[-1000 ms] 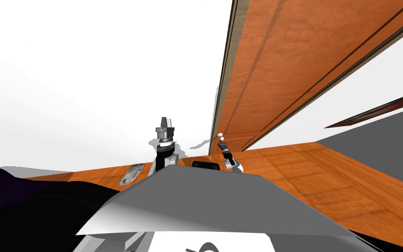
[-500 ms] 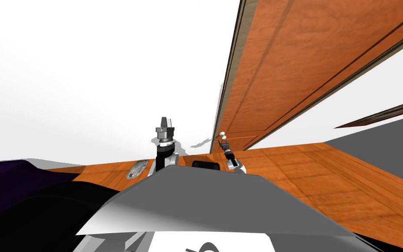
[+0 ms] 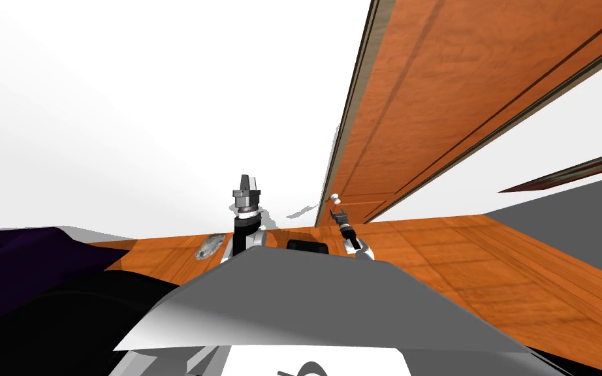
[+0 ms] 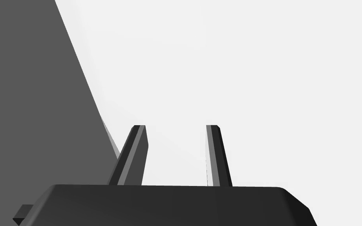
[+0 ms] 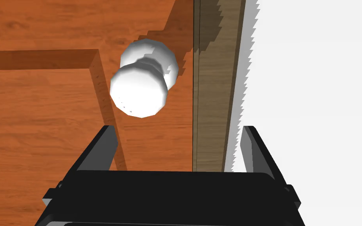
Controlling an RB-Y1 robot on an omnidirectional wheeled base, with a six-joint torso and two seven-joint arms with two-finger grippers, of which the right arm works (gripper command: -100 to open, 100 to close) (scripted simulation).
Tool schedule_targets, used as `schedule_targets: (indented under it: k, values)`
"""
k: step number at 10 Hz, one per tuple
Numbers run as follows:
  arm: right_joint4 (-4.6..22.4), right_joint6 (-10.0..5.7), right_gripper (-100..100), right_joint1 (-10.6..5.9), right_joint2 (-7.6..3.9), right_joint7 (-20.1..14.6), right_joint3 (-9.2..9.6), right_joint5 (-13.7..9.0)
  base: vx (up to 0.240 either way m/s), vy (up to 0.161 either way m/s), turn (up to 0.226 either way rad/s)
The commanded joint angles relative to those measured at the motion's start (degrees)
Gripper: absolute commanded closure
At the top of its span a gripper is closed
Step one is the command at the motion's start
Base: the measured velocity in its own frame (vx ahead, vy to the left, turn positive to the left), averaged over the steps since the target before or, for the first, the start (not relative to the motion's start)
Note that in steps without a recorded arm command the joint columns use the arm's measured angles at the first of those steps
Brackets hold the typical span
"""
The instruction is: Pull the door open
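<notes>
right gripper (image 5: 178,129): jaws apart, gripping nothing. white door knob (image 5: 139,92): just beyond the jaw tips, not touched, mounted on the orange-brown door (image 5: 39,117) near the edge that meets the frame (image 5: 211,98). left gripper (image 4: 176,126): raised, jaws apart by a narrower gap, gripping nothing.

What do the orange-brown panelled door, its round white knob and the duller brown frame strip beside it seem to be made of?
Orange-brown panelled door: wood by its look, with visible grain and a smooth matt finish. Round white knob: plain, faceted and softly shaded. Its material is open, perhaps painted metal or ceramic. Dull brown frame strip: likely wood too, with fainter grain and a greyer tone.
</notes>
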Motion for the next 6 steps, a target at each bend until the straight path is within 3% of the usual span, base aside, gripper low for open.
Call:
schedule_targets:
  k: [1, 2, 3, 4, 6]
  values:
    - [1.6, -1.13, -100, -0.69, -0.48, 0.1, -0.45, -0.2, -0.089, -0.018, 0.011]
    - [1.8, -1.78, -100, -0.53, -1.80, -0.9, -0.83, -0.4, -0.114, -0.041, 0.033]
    - [1.9, -2.08, -100, -0.46, -2.42, -1.3, -1.01, -0.5, -0.167, -0.076, 0.022]
    - [0.4, -1.10, -100, 0.06, -2.01, -1.2, -0.69, -0.4, -0.078, -0.039, 0.003]
    - [1.5, -1.52, -100, 0.26, -2.99, -1.0, -2.83, -1.8, 0.054, 0.019, 0.319]
